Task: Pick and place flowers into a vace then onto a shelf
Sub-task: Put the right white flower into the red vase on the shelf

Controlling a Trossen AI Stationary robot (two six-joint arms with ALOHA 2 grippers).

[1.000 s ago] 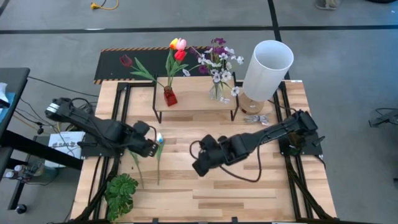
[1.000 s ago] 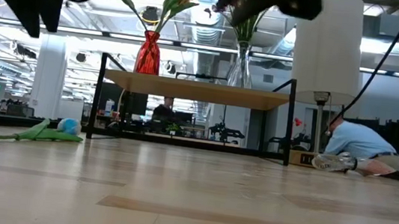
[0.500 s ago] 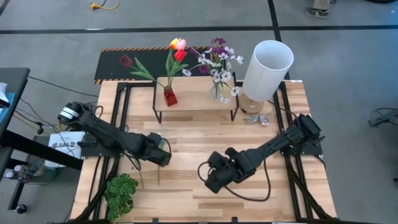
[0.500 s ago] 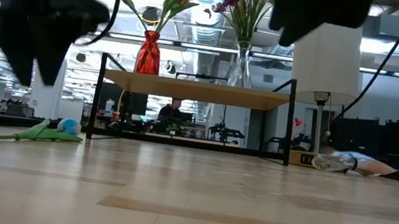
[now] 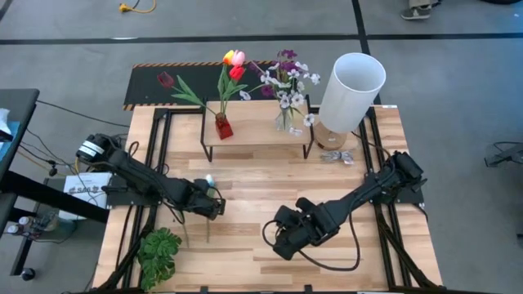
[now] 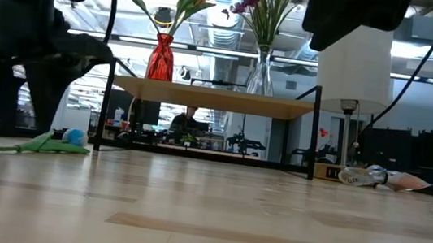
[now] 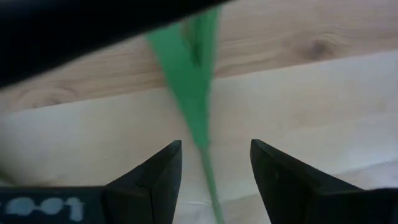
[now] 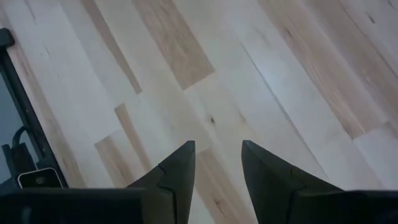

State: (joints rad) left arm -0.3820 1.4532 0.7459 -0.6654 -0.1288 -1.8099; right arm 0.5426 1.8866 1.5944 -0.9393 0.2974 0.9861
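A white tulip (image 5: 209, 181) lies flat on the table, its green stem (image 7: 200, 127) running toward the near edge. My left gripper (image 7: 214, 155) is open and low over it, one finger on each side of the stem. It also shows in the high view (image 5: 208, 202) and the low view (image 6: 28, 88). My right gripper (image 8: 217, 152) is open over bare wood near the table's middle (image 5: 282, 241). The shelf (image 5: 257, 129) carries a red vase (image 5: 223, 126) with tulips and a glass vase (image 5: 284, 121) with purple and white blossoms.
A tall white lamp (image 5: 351, 88) stands at the shelf's right end, with a small pale crumpled thing (image 5: 336, 157) lying by its base. A flowerless leafy plant (image 5: 159, 253) lies at the near left. A second green stem (image 5: 180, 229) lies beside the tulip's. Bare wood lies between the arms.
My left gripper has moved toward the table's right and near edge and come down over the white tulip's stem. My right gripper has drawn back toward the near edge. The tulip has stayed where it was.
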